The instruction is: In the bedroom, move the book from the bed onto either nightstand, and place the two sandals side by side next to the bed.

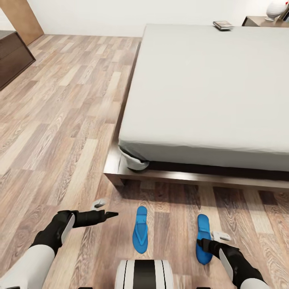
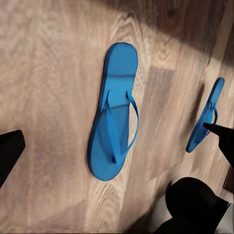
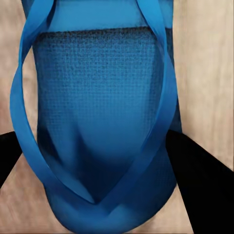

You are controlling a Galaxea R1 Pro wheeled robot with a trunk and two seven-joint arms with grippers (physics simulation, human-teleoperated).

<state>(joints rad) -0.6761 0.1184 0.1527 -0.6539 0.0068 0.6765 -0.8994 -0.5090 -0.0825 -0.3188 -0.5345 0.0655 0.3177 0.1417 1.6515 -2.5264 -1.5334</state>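
Two bright blue sandals are in front of the bed's [image 1: 208, 92] foot end. The left sandal [image 1: 140, 229] [image 2: 114, 122] lies flat on the wood floor. My left gripper [image 1: 112, 214] [image 2: 113, 129] hovers open just left of it, holding nothing. My right gripper [image 1: 205, 245] [image 3: 95, 141] is down on the right sandal [image 1: 203, 230] [image 3: 97, 87], and its fingers [image 3: 200, 185] press against both edges of the sole. That sandal [image 2: 207, 114] is slightly off the floor. The book [image 1: 223, 25] rests on the mattress's far edge, beside a nightstand [image 1: 257, 21].
The bed's dark wooden base juts out at its near corner [image 1: 114, 172], close to the sandals. A dark cabinet [image 1: 12, 56] stands far left and a brown door [image 1: 24, 16] is behind it. A white object [image 1: 277, 9] stands on the nightstand. Open floor stretches left of the bed.
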